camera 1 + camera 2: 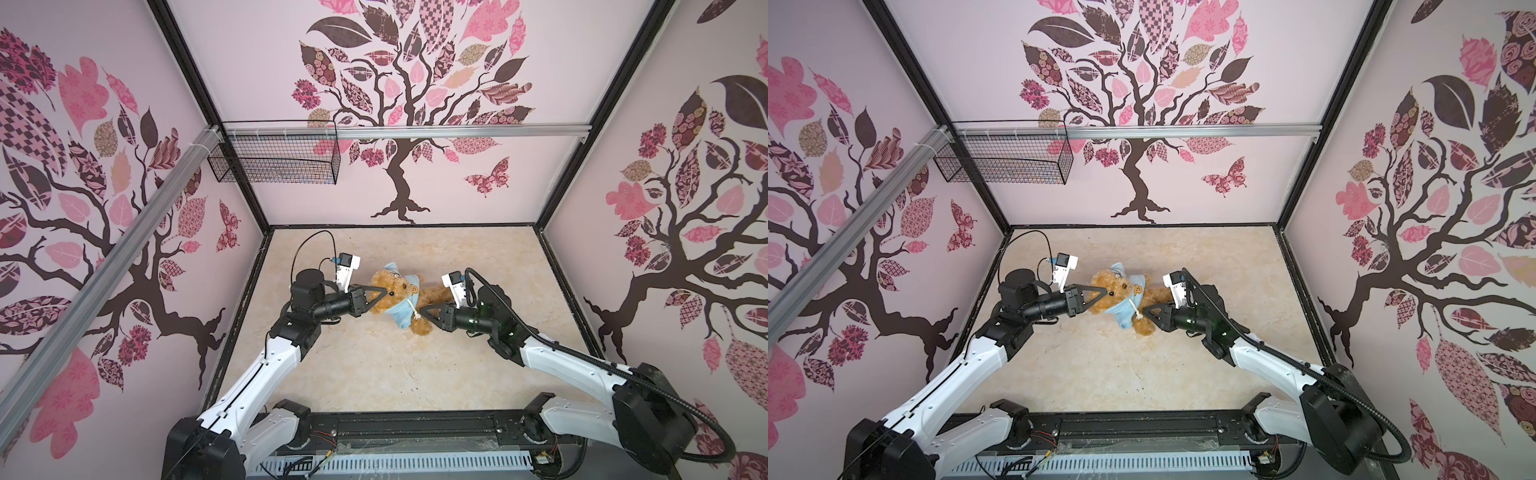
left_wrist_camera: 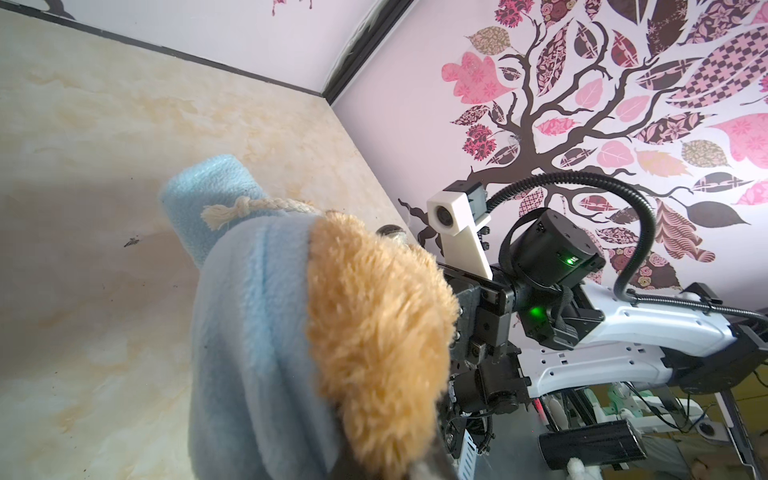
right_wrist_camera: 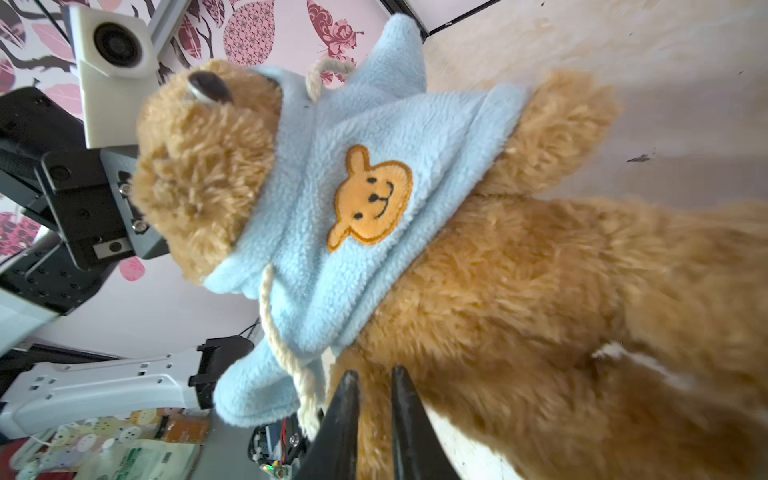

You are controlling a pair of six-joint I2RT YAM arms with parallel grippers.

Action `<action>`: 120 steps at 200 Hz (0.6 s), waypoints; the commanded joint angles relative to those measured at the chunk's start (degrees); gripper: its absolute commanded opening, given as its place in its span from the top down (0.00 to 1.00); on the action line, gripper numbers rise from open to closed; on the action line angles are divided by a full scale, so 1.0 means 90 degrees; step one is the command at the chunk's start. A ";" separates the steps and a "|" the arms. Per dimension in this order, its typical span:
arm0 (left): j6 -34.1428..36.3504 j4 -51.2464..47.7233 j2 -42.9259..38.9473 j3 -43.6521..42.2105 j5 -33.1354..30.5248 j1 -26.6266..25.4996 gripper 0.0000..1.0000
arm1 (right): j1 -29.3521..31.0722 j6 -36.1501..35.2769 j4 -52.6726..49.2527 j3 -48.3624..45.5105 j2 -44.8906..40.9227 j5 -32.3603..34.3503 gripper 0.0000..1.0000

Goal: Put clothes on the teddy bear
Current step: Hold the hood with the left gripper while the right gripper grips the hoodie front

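**Operator:** Where is the teddy bear (image 1: 383,280) relative to the grippers?

**Technician:** In both top views it is being held face up in the air above the middle of the marbled table (image 1: 374,365). Its head is pointing toward the left arm and its legs toward the right arm. It is wearing a light blue fleece hoodie (image 3: 340,166). The left gripper (image 1: 384,292) is pressing in at the face, beside the dark nose, with its jaws closed. The fur is hiding whatever they may be pinching. The right gripper (image 1: 422,311) is touching the bear at the hoodie's lower hem, just beside the cream drawstring (image 1: 412,309).

**Operator:** What is the right wrist view adding?

**Technician:** It is showing the right gripper (image 3: 374,374) close up. Its two black fingers (image 3: 345,415) are standing a narrow gap apart, with their tips at the bear's brown arm just below the hem. Fur is showing in the gap, and I cannot tell whether they are pinching it. The view is also showing the orange bear-face emblem (image 3: 370,199) on the chest. The hoodie is covering only the upper body.

**Operator:** And the left wrist view?

**Technician:** It is looking along the head. Blue fleece is wrapping one side of the tan fur, and a knotted cord end (image 2: 232,212) is lying across the fleece. The right arm's wrist camera (image 2: 446,216) is facing back from beyond. The plush is hiding the left jaws there.
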 commanded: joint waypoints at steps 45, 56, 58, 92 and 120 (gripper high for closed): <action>0.0257 0.0382 -0.0038 -0.0024 0.0143 -0.0170 1.00 | -0.0003 0.0484 0.0762 0.0083 0.0478 -0.0335 0.84; 0.0250 0.0394 -0.0005 -0.0018 0.0143 -0.0212 1.00 | -0.0004 0.0483 0.0747 0.0056 0.0530 -0.0280 0.86; 0.0252 0.0400 0.0003 -0.0009 0.0143 -0.0214 1.00 | -0.0001 0.0481 0.0746 0.0055 0.0539 -0.0271 0.86; 0.0208 0.0498 0.0019 -0.0012 0.0123 -0.0303 1.00 | -0.0005 0.0455 0.0814 -0.0015 0.0659 -0.0168 0.86; 0.0138 0.0558 0.0021 -0.0038 0.0103 -0.0342 1.00 | -0.0005 0.0394 0.0854 -0.0031 0.0706 -0.0096 0.84</action>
